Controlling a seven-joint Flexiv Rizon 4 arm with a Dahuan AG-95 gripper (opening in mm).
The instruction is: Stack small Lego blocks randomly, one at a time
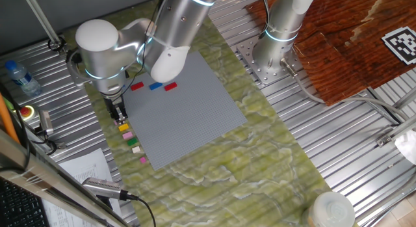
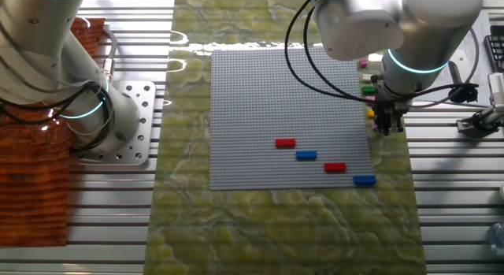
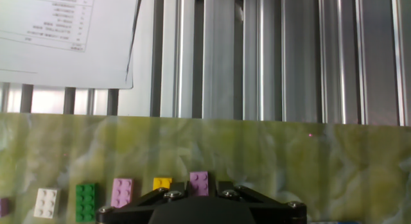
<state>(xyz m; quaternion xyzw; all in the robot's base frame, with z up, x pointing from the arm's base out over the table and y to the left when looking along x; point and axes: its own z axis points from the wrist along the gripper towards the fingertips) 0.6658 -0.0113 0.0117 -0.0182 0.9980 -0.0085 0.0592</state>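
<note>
Hand [image 2: 387, 130] hovers at baseplate [image 2: 260, 94] edge beside bricks [image 3: 122, 192].

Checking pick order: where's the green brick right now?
Hand view: green brick sits on the mat's row, between the cream brick and a pink brick, left of the claw.

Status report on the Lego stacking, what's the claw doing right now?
Claw low over the row of small blocks beside the baseplate; open or shut unclear. Pink block at its tip. Nothing in the way.
</note>
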